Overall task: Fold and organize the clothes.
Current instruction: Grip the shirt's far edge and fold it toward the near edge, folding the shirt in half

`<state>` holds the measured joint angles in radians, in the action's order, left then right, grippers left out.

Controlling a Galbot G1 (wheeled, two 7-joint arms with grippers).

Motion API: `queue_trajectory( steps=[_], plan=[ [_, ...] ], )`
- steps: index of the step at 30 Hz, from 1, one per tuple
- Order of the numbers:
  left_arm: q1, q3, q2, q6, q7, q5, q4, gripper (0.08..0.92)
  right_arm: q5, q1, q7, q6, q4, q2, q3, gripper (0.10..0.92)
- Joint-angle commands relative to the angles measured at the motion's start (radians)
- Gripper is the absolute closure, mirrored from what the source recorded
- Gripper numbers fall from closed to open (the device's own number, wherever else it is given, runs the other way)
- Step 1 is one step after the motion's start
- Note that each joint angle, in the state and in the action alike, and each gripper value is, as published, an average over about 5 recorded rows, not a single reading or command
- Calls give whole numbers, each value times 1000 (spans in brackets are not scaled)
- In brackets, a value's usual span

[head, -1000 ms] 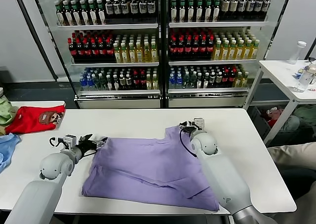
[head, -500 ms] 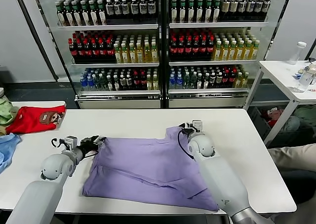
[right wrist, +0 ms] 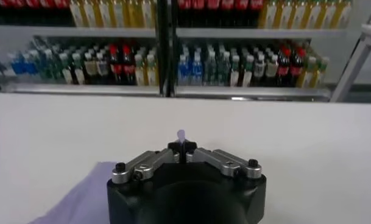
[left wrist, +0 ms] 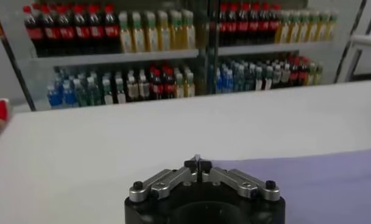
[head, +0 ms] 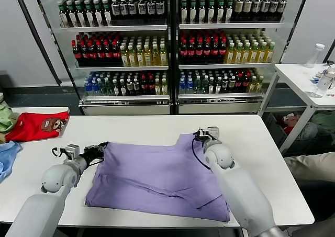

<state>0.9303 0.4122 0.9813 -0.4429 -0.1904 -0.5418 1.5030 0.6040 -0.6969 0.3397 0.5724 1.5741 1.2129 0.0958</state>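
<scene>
We have the light purple short-sleeved cotton T-shirt (head: 157, 177) lying plain side up across the middle of the white counter (head: 272, 164), mostly flat, with a few creases near its front right edge. Our left gripper (head: 99, 149) sits at the shirt's far left corner with its jaws closed on the hem there, and our right gripper (head: 201, 137) sits at the far right corner, jaws closed on a small tuft of the fabric that pokes out between them in the right wrist view. We judge that we hold both far corners at once so the back edge can be pulled taut and level, ready either to spread the cloth smooth or to carry that edge toward us for a first fold. The red garment with a brown cartoon patch (head: 35, 126) and the light blue cloth (head: 6, 157) lie close together at the counter's left end, clear of the folding area.
</scene>
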Motion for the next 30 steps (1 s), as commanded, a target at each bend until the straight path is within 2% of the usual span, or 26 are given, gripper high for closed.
queue_trajectory(
  steps=[1,8,14,30],
  plan=[
    [239,54,-26,84,95,-124,238,917,74,-291,24,6,470,-225,70,903],
    [368,97,-6,95,120,-85,343,917,56,-481,18,5,563,-269,136,903],
    [437,150,-10,114,121,-59,353,917,36,-544,19,5,593,-265,153,903],
    [461,201,-35,64,136,1,386,917,0,-584,27,5,584,-244,145,903]
  ],
)
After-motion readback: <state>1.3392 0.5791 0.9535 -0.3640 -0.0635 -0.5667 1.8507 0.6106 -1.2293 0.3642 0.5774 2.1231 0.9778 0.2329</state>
